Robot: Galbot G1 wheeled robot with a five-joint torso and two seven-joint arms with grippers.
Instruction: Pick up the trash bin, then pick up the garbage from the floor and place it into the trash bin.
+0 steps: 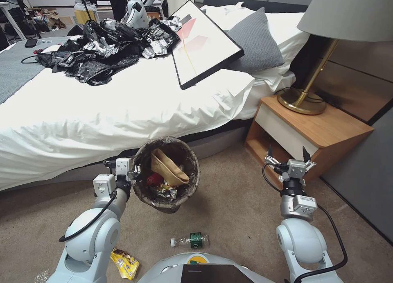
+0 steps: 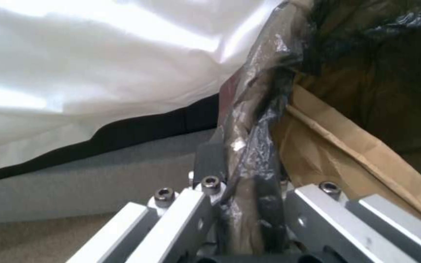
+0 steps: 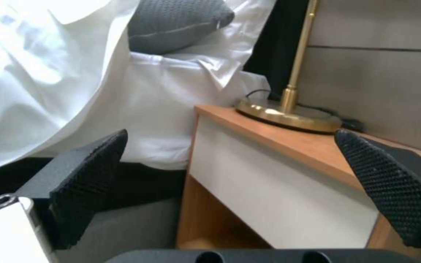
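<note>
The trash bin point(image 1: 167, 174) hangs off the floor in front of the bed point(image 1: 102, 107), at about 11 o'clock from the robot's base in the head view, tipped so that its mouth faces the camera. The left gripper point(image 1: 135, 170) holds it at the rim's 9 o'clock side, its jaws pinched together on the dark bag liner point(image 2: 259, 120) folded over the edge; the left wrist view shows the crinkled liner running straight between the metal fingers point(image 2: 176, 215). Inside the bin lie a tan paper carton point(image 1: 168, 166), something red, and crumpled silvery wrappers. On the carpet point(image 1: 245, 209), a clear bottle with a green label point(image 1: 190, 240) lies on its side at 12 o'clock just ahead of the base, below the bin, and a yellow snack bag point(image 1: 125, 263) lies at about 10 o'clock beside the left arm. The right gripper point(image 1: 287, 152) is raised at 1 o'clock, near the front of the wooden nightstand point(image 1: 323, 127), its black textured pads point(image 3: 91, 175) spread wide apart with nothing between them. A brass lamp point(image 1: 303, 100) stands on the nightstand, and black plastic bags point(image 1: 98, 53) are heaped on the bed at far 11 o'clock.
</note>
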